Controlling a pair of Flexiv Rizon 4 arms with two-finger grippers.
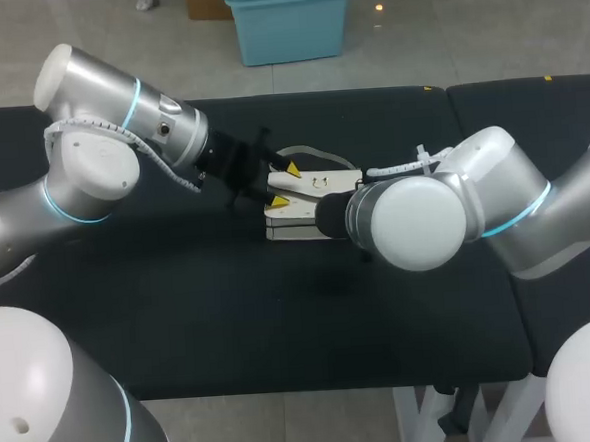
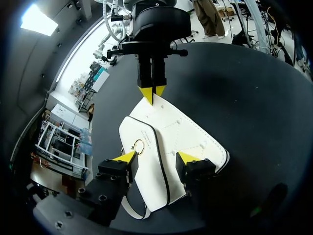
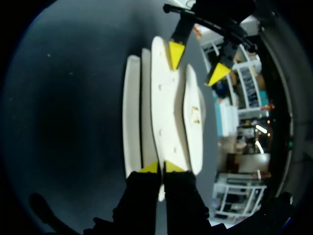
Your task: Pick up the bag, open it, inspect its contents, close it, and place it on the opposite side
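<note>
A white bag (image 1: 296,209) lies in the middle of the black table (image 1: 181,318). In the left wrist view the bag (image 2: 186,134) shows a flap with a gold ring clasp (image 2: 139,147). My left gripper (image 2: 156,159) is open over the flap end, one yellow tip on each side of it; in the head view the left gripper (image 1: 283,186) is at the bag's left end. My right gripper (image 3: 161,167) is shut on the bag's (image 3: 164,112) opposite edge, and in the left wrist view the right gripper (image 2: 152,91) pinches that far corner. My right arm hides its own gripper in the head view.
The bag's thin strap (image 1: 316,158) loops behind it on the table. A seam (image 1: 450,101) splits the table from a second black top at the right. Bare black surface lies to the bag's left and in front of it.
</note>
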